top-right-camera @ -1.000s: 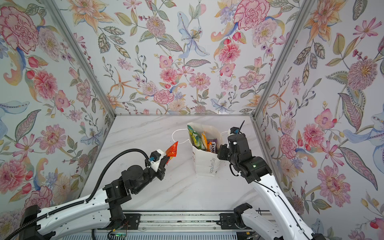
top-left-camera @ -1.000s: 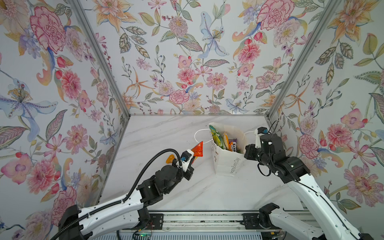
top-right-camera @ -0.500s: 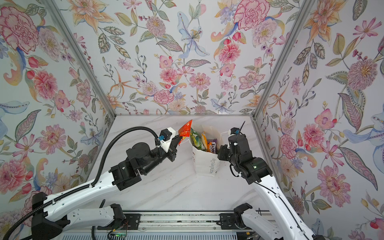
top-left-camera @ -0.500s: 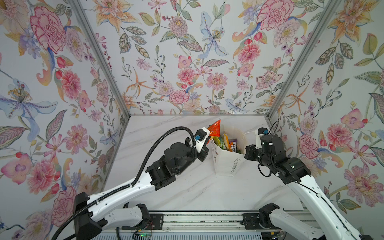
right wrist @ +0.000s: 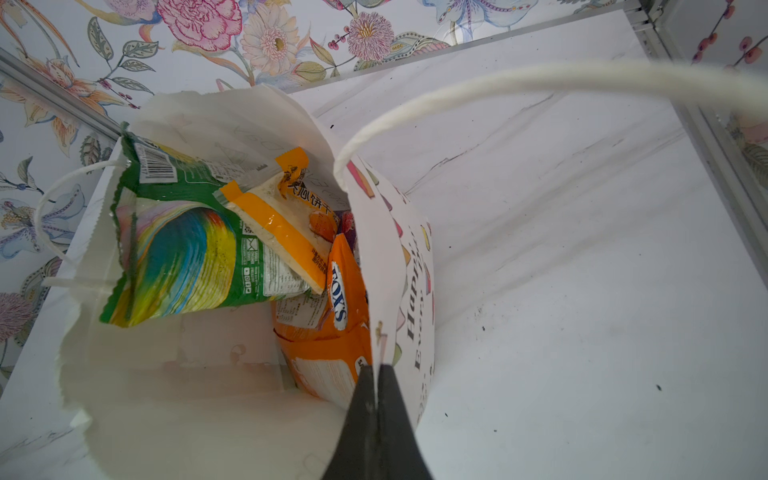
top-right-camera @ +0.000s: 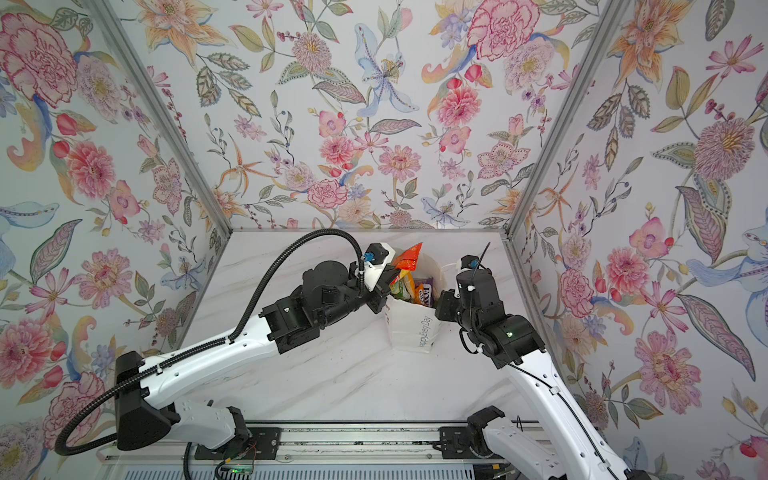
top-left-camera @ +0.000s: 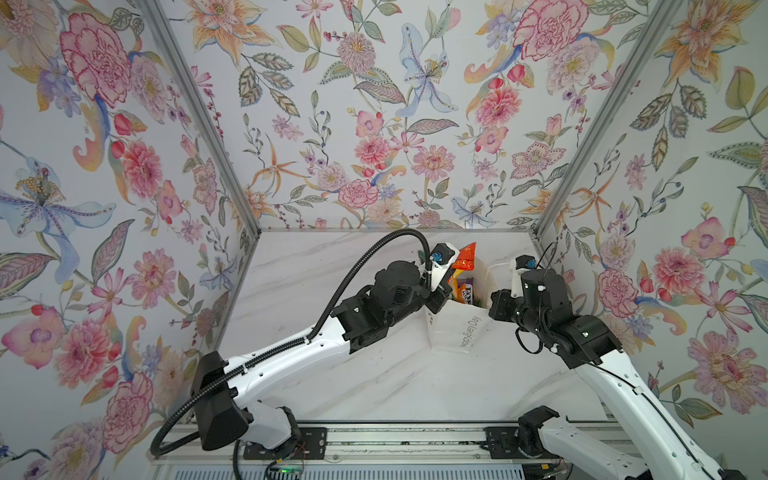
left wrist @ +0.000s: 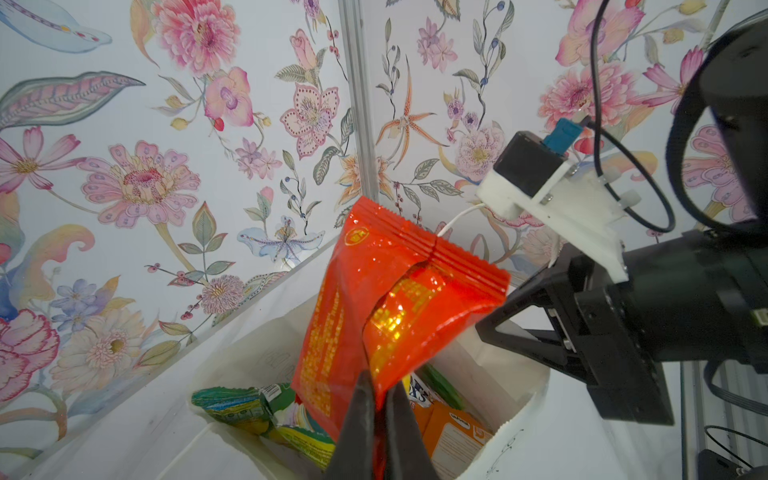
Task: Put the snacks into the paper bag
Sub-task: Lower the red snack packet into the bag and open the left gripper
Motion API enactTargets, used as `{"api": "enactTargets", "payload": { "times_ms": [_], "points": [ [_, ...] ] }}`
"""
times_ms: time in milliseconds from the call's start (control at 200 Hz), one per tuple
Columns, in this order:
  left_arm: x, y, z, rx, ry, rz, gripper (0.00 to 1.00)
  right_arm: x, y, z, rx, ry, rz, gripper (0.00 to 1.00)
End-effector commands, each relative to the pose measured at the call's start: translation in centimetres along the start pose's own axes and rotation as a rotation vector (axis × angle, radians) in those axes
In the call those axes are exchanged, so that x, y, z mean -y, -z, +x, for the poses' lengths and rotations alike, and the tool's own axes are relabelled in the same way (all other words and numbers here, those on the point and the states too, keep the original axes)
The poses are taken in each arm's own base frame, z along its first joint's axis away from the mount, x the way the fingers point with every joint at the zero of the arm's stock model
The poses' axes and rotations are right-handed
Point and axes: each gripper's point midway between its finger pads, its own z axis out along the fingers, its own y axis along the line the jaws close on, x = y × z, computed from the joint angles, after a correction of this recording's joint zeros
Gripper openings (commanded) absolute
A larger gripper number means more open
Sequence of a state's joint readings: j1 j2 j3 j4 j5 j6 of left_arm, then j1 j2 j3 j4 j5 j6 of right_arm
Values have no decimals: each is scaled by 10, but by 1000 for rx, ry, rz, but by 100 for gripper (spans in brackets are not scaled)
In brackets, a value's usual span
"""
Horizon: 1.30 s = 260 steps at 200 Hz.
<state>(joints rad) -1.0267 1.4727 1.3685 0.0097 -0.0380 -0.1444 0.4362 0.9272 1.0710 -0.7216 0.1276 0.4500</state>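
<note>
While my left arm stretches forward over the marble table [top-left-camera: 395, 386], wrist bent toward the paper bag [top-left-camera: 455, 332], my left gripper [left wrist: 379, 386] is pinched tight on the lower corner of the red-orange packet [left wrist: 395, 291]. The packet stands upright over the bag's open mouth. My right arm reaches in from the other side, and my right gripper [right wrist: 377, 376] is clamped on the bag's rim. A second ago my left gripper held the packet lower, well left of the bag. My right one has kept its place. Inside lie a green packet [right wrist: 178, 257] and an orange FOX'S packet [right wrist: 345, 299].
</note>
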Motion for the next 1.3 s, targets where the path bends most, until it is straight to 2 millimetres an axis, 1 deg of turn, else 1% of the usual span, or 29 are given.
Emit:
{"api": "enactTargets", "payload": {
  "times_ms": [0,30,50,75,110,440,581,866,906,1021,1136,1296],
  "points": [
    [8,-11,4,-69,-3,32,0,0,7,-9,46,-5,-12,0],
    [8,-15,6,-91,-12,28,0,0,7,-9,46,-4,-11,0],
    [7,-14,4,-95,-17,26,0,0,7,-9,46,-5,-11,0],
    [9,-24,17,-137,-27,25,0,0,7,-9,46,-4,-11,0],
    [10,-29,22,-161,-35,22,0,0,7,-9,46,-6,-10,0],
    [14,-50,46,-274,-64,32,0,1,7,-7,47,-7,-8,0],
    [15,-54,50,-293,-69,32,0,1,7,-7,48,-7,-7,0],
    [16,-53,52,-300,-73,46,0,2,7,-7,48,-8,-5,0],
    [19,-52,52,-300,-80,59,3,2,8,-8,51,-8,-6,0],
    [22,-45,48,-277,-87,73,16,2,7,-8,47,-6,-5,0],
    [19,-39,42,-248,-85,65,31,1,7,-8,47,-7,-10,0],
    [15,-32,34,-215,-80,48,38,0,8,-10,48,-7,-11,0]
  ]
}}
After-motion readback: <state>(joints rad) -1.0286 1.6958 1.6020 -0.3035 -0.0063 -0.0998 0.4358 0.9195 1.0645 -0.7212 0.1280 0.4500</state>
